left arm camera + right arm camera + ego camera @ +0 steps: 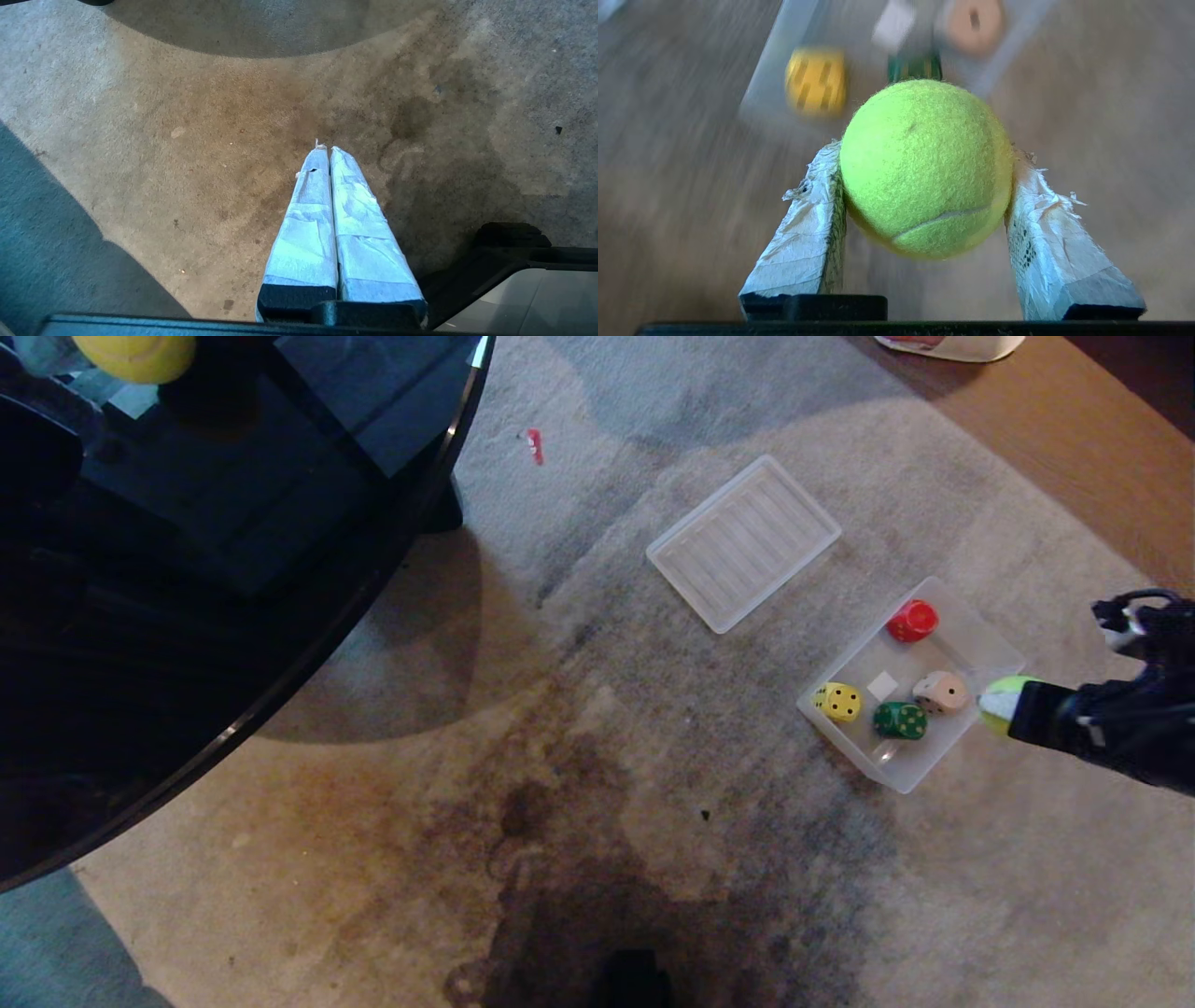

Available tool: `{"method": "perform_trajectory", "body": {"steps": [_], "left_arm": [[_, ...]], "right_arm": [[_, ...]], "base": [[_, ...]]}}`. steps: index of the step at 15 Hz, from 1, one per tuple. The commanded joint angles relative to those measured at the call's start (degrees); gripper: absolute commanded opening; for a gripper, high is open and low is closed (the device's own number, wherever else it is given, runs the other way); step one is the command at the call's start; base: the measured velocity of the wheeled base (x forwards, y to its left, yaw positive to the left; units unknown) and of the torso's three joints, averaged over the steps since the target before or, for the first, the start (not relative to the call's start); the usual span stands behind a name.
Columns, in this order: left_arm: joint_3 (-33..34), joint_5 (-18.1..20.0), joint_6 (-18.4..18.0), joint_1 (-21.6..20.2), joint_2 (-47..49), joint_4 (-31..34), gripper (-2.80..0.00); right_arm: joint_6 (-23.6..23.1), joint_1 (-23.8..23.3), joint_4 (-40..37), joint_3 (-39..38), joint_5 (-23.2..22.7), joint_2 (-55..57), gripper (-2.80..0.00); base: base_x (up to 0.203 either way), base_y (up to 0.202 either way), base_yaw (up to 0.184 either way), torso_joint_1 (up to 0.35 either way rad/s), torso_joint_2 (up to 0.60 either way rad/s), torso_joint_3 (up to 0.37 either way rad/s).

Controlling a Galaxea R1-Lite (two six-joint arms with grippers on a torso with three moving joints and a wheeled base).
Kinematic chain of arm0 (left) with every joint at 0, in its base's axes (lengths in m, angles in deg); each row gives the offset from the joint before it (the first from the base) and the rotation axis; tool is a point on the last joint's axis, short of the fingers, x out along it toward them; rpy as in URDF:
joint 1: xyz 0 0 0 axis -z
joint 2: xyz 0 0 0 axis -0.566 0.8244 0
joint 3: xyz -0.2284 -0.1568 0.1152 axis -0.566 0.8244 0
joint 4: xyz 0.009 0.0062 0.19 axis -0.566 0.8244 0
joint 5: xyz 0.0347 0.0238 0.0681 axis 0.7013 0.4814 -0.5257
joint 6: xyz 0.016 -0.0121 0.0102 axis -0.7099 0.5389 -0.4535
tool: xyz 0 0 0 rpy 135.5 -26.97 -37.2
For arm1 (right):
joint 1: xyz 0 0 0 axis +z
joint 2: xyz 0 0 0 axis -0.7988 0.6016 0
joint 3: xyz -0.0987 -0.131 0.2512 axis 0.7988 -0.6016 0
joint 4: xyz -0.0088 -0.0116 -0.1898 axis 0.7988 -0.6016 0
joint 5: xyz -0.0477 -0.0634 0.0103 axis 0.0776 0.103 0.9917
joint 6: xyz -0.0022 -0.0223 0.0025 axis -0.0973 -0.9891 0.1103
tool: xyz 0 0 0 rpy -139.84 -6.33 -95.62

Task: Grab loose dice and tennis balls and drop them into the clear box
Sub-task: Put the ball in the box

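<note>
The clear box sits on the carpet at the right. Inside it lie a red die, a beige die, a yellow die and a dark green die. My right gripper reaches in from the right edge, shut on a fuzzy yellow-green tennis ball, just outside the box's right rim. In the right wrist view the yellow die and beige die show blurred beyond the ball. My left gripper hangs shut and empty over bare carpet.
A flat ribbed translucent lid lies on the carpet behind the box. A round black glossy table fills the left side. A small red scrap lies near it. Wooden floor borders the carpet at the back right.
</note>
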Motion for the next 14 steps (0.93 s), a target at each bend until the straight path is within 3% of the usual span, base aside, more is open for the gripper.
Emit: {"method": "perform_trajectory", "body": {"steps": [1, 5, 6, 12, 14], "left_arm": [[0.00, 0.00, 0.02, -0.02, -0.02, 0.00, -2.80], [0.00, 0.00, 0.02, -0.02, -0.02, 0.00, -2.80], [0.00, 0.00, 0.02, -0.02, -0.02, 0.00, -2.80], [0.00, 0.00, 0.02, -0.02, -0.02, 0.00, -2.80], [0.00, 0.00, 0.02, -0.02, -0.02, 0.00, -2.80]], "right_arm": [[0.54, -1.23, 10.15, 7.50, 0.02, 20.42, -2.80], [1.11, -2.11, 25.00, 16.74, -2.31, 32.50, -2.80], [1.14, -2.17, 29.17, 17.69, -3.05, 34.01, 0.00], [0.89, -2.11, 33.45, 20.08, -5.79, 37.08, 0.00], [0.97, -2.21, 34.98, 16.40, -6.73, 34.21, 0.00]], "base": [[0.000, 0.000, 0.000, 0.000, 0.00, 0.000], [0.000, 0.000, 0.000, 0.000, 0.00, 0.000], [0.000, 0.000, 0.000, 0.000, 0.00, 0.000], [0.000, 0.000, 0.000, 0.000, 0.00, 0.000], [0.000, 0.000, 0.000, 0.000, 0.00, 0.000]]}}
